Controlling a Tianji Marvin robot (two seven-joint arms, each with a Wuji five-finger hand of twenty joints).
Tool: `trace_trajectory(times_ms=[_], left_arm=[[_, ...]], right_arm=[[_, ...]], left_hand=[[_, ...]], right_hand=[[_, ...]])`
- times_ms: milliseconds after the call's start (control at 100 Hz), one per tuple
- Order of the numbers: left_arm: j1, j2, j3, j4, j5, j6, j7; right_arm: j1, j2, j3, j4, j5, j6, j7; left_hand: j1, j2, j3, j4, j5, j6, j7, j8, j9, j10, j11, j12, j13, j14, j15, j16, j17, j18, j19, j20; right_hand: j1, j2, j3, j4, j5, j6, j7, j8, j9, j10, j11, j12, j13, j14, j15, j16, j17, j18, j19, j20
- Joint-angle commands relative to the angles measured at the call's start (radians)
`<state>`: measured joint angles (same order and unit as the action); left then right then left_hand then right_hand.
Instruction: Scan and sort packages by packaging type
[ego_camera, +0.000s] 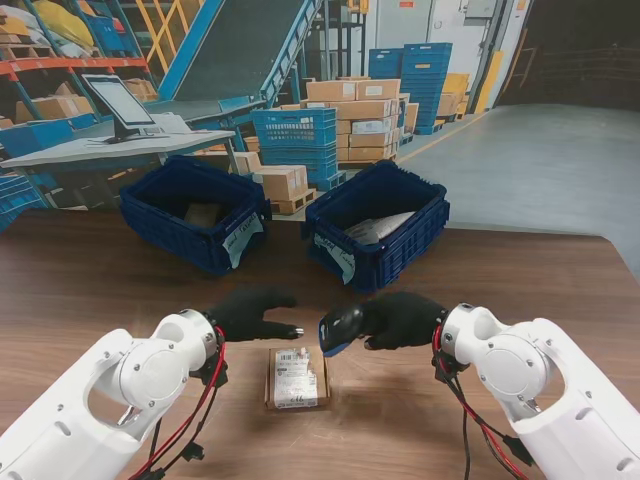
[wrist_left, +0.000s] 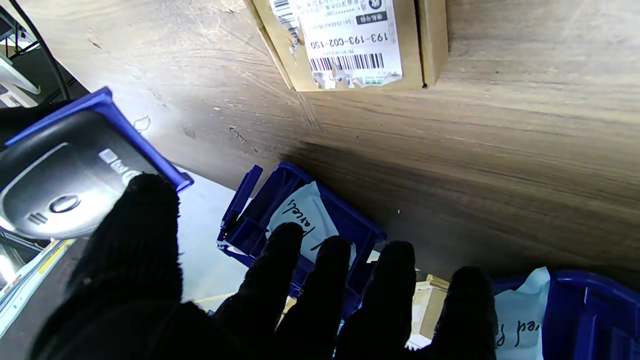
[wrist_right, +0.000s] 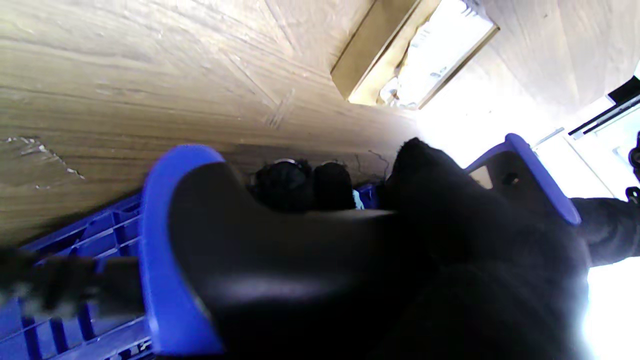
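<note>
Your right hand (ego_camera: 403, 319) has its gloved fingers wrapped around a black-and-blue barcode scanner (ego_camera: 340, 329), whose head points down toward a small cardboard box (ego_camera: 296, 377) lying flat on the wooden table (ego_camera: 90, 290), label up. The box sits between your 2 arms, nearer to you than both hands, and touches neither. Its white shipping label (wrist_left: 350, 42) with a barcode shows clearly in the left wrist view. Your left hand (ego_camera: 250, 312) hovers just beside the scanner with its fingers (wrist_left: 305, 280) spread apart and nothing in its grasp. Farther from you, 2 blue crates stand at the table's far edge: the left crate (ego_camera: 190, 212) holds something brown, the right crate (ego_camera: 378, 222) holds a pale plastic-wrapped parcel (ego_camera: 378, 228). Each crate carries a handwritten paper tag (ego_camera: 241, 238) on its near wall.
</note>
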<state>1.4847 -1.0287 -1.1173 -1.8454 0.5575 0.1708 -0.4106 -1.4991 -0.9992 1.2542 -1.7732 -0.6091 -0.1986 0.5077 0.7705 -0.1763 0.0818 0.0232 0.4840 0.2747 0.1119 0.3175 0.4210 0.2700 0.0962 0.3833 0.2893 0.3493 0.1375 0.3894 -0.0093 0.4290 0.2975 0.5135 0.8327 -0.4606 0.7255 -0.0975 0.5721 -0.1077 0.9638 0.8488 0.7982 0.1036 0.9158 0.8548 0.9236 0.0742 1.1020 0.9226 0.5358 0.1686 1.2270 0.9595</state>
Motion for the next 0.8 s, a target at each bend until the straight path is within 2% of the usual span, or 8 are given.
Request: trace_trajectory(times_ms=[0,270,500,790], left_arm=[[0.011,-0.006,0.001,-0.008,-0.014,-0.001,-0.009],[0.023,-0.009,0.007,-0.006,-0.027,-0.007,0.01],[0.027,-0.014,0.013,-0.003,-0.037,-0.004,0.028],[0.03,-0.016,0.014,0.001,-0.048,-0.001,0.038]], right_arm=[[-0.001,0.003,-0.014,0.009,-0.013,-0.009,0.019],[0.007,0.007,-0.056,0.031,-0.058,-0.028,0.019],[0.0,-0.002,-0.085,0.04,-0.114,-0.02,-0.039],[0.008,-0.003,-0.117,0.056,-0.103,-0.015,-0.052]], left_hand=[[0.033,-0.014,0.033,0.009,0.016,-0.01,-0.001,0.006,0.021,0.011,0.015,0.0,-0.006,0.027,-0.02,-0.011,-0.012,0.022,0.003,-0.005],[0.034,-0.013,0.034,0.008,0.016,-0.009,-0.003,0.009,0.022,0.013,0.008,-0.002,-0.011,0.03,-0.023,-0.016,-0.011,0.022,-0.003,-0.008],[0.037,-0.013,0.034,0.008,0.016,-0.008,-0.005,0.01,0.023,0.015,0.001,-0.004,-0.017,0.029,-0.027,-0.021,-0.011,0.022,-0.008,-0.009],[0.039,-0.014,0.034,0.008,0.015,-0.004,-0.007,0.01,0.027,0.017,-0.008,-0.004,-0.019,0.03,-0.027,-0.025,-0.011,0.023,-0.012,-0.008]], right_hand=[[0.097,0.101,0.086,-0.004,0.054,-0.078,0.032,0.02,0.01,0.013,0.002,0.003,0.005,-0.013,0.006,-0.005,0.006,-0.007,0.007,-0.001],[0.095,0.104,0.084,-0.003,0.051,-0.083,0.033,0.02,0.006,0.009,0.002,0.002,0.003,-0.016,0.006,-0.006,0.005,-0.012,0.006,-0.003],[0.094,0.105,0.085,-0.002,0.049,-0.086,0.035,0.02,0.005,0.005,0.004,0.0,0.002,-0.018,0.005,-0.007,0.006,-0.015,0.006,-0.004],[0.094,0.105,0.084,-0.002,0.048,-0.085,0.036,0.017,0.004,0.007,0.005,-0.002,0.003,-0.017,0.006,-0.008,0.007,-0.013,0.007,-0.004]])
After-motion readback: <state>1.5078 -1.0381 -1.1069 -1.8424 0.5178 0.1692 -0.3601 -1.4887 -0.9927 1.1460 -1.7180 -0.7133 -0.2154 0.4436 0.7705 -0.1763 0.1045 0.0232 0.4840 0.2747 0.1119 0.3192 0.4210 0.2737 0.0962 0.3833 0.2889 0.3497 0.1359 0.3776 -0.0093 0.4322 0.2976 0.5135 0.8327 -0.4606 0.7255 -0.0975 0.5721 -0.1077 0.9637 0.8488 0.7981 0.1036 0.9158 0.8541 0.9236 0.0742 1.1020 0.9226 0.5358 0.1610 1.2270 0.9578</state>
